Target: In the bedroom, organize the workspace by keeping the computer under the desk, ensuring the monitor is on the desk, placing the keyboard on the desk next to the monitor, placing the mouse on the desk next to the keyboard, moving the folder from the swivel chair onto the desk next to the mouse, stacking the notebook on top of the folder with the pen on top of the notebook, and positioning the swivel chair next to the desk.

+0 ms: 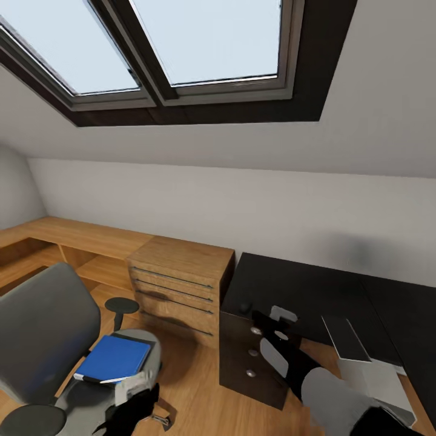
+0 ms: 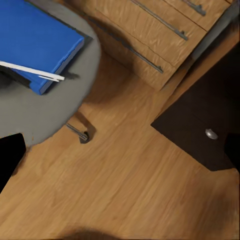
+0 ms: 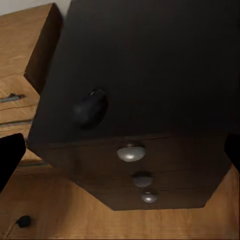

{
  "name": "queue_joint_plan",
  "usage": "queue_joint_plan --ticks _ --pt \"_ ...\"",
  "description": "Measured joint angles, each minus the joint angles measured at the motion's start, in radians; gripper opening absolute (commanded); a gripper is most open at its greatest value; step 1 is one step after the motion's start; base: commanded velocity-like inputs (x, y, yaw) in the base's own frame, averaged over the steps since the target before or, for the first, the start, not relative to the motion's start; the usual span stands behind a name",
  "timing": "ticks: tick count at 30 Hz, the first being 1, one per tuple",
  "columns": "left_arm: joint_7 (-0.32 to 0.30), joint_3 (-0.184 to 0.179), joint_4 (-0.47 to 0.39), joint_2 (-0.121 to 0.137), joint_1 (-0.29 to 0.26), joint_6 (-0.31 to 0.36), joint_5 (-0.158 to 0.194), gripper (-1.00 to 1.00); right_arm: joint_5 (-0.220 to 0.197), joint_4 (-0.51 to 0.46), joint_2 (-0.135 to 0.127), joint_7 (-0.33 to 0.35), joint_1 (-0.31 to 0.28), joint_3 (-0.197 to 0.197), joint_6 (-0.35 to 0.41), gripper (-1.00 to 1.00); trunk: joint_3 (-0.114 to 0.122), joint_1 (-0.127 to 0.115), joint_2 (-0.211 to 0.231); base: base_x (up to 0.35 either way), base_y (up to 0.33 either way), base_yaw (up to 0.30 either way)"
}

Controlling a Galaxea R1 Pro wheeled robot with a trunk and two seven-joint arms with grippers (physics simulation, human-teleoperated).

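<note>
The flat bright-blue folder (image 1: pixel 114 357) is seen lying on the grey swivel chair (image 1: pixel 42 330) seat, awaiting transfer to the glossy black worktop (image 1: pixel 303 290). Both tools are apart.

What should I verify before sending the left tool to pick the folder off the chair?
1. Folder lies flat on the swivel chair seat: ok.
2. Top of the folder free of other items: cannot tell; in the left wrist view a thin white strip crosses its edge.
3. Left tool open: ok; both fingers show wide apart, at opposite frame edges.
4. Right tool empty: ok; fingers wide apart, nothing between them.
5. Mouse on the desk: cannot tell; a small dark object sits near the corner.
</note>
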Motion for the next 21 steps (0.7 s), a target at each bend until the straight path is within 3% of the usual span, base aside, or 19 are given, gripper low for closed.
queue_joint_plan --ticks 3,7,9,10,13,14,17,19,21 --pt "0.064 0.004 0.132 -0.033 -0.192 0.119 0.011 1.0 -0.012 0.006 0.0 -0.1 -0.129 -0.001 0.193 1.0 0.0 0.0 0.0 0.0 0.0 0.0" --pt "0.117 0.008 0.282 -0.059 -0.349 0.165 0.053 1.0 -0.029 0.012 0.001 -0.15 -0.187 -0.013 0.371 1.0 0.0 0.0 0.0 0.0 0.0 0.0" --pt "0.127 0.006 0.308 -0.065 -0.382 0.173 0.072 1.0 -0.033 0.02 0.001 -0.158 -0.197 -0.019 0.383 1.0 0.0 0.0 0.0 0.0 0.0 0.0" --pt "0.131 0.007 0.298 -0.068 -0.401 0.178 0.084 1.0 -0.034 0.034 0.001 -0.165 -0.203 -0.021 0.324 1.0 0.0 0.0 0.0 0.0 0.0 0.0" --pt "0.134 0.007 0.223 -0.068 -0.407 0.176 0.089 1.0 -0.036 0.043 0.008 -0.166 -0.204 -0.017 0.239 1.0 0.0 0.0 0.0 0.0 0.0 0.0" --pt "0.135 0.007 0.132 -0.065 -0.359 0.17 0.089 1.0 -0.033 0.043 0.015 -0.167 -0.202 -0.017 0.211 1.0 0.0 0.0 0.0 0.0 0.0 0.0" --pt "0.135 0.007 -0.032 -0.058 -0.261 0.171 0.09 1.0 -0.032 0.041 0.019 -0.17 -0.2 -0.017 0.198 1.0 0.0 0.0 0.0 0.0 0.0 0.0" --pt "0.135 0.006 -0.102 -0.057 -0.223 0.173 0.091 1.0 -0.032 0.041 0.019 -0.171 -0.2 -0.018 0.196 1.0 -0.001 0.0 0.0 0.0 0.0 0.0" --pt "0.135 0.006 -0.12 -0.056 -0.212 0.174 0.091 1.0 -0.033 0.04 0.019 -0.172 -0.2 -0.018 0.196 1.0 -0.001 0.0 0.0 0.0 0.0 0.003"
